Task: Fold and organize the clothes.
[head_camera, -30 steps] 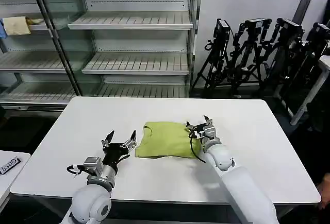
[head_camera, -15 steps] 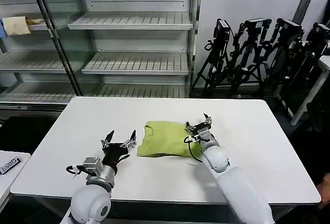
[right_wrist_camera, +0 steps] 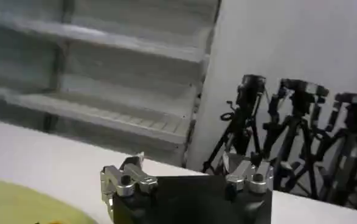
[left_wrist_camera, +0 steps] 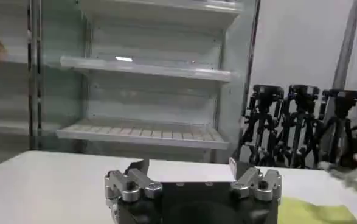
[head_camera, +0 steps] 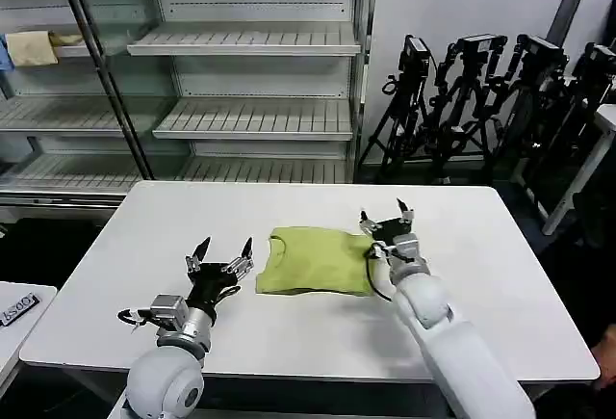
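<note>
A lime yellow-green T-shirt [head_camera: 316, 261] lies folded into a rough rectangle at the middle of the white table [head_camera: 481, 274]; its edge also shows in the left wrist view [left_wrist_camera: 315, 213] and the right wrist view [right_wrist_camera: 20, 204]. My left gripper [head_camera: 222, 249] hovers open just left of the shirt, fingers pointing up and away, nothing between them. Open as well, my right gripper [head_camera: 383, 213] sits at the shirt's right edge, raised a little above the cloth. In the wrist views both pairs of fingers [left_wrist_camera: 187, 164] [right_wrist_camera: 181, 159] stand wide apart and empty.
Behind the table stands a metal shelving unit [head_camera: 250, 43] with a pale cream cloth [head_camera: 31, 48] on its upper left shelf. Black camera tripods [head_camera: 491, 101] crowd the back right. A low side surface [head_camera: 14, 308] sits at the left. The table's near and right parts are bare.
My right gripper has drawn back to the right and lifted off the shirt's right edge. The shirt has settled flat. The left gripper has barely shifted.
</note>
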Motion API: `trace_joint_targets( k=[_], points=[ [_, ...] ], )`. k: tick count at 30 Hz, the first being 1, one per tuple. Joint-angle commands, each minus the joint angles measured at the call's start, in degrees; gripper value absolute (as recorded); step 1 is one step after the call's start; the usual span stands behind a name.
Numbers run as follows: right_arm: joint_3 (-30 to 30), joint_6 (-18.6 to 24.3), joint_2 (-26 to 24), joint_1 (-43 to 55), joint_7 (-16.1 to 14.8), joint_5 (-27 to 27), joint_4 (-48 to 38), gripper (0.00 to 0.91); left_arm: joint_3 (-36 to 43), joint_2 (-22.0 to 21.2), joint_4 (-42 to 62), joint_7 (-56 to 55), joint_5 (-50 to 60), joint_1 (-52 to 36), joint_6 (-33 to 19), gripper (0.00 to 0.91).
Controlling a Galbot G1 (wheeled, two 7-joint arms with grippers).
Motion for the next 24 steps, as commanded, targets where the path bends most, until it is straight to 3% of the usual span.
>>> trace_joint_targets(
  k=[1, 9, 15, 24],
  points=[
    [13.4, -3.8, -8.2, -25.0, 1.5, 12.5, 28.5, 0.907, 0.1, 0.0, -1.2, 0.9, 6.2, 1.4, -1.3, 0.907],
    [20.8, -0.3, -6.8, -40.2, -1.3, 9.0, 35.5, 0.907, -0.6, -0.2, -2.6, 3.8, 12.5, 6.8, -3.7, 0.907],
    [21.9, 3.4, -6.0, -43.8, -2.1, 4.5, 36.9, 0.907, -1.2, -0.5, -4.1, 4.9, 12.9, 9.2, -3.5, 0.907],
    [21.7, 4.6, -3.9, -44.2, -2.1, 1.4, 35.9, 0.907, -2.5, -0.9, -5.4, 5.7, 13.3, 11.6, -3.5, 0.907]
  ],
)
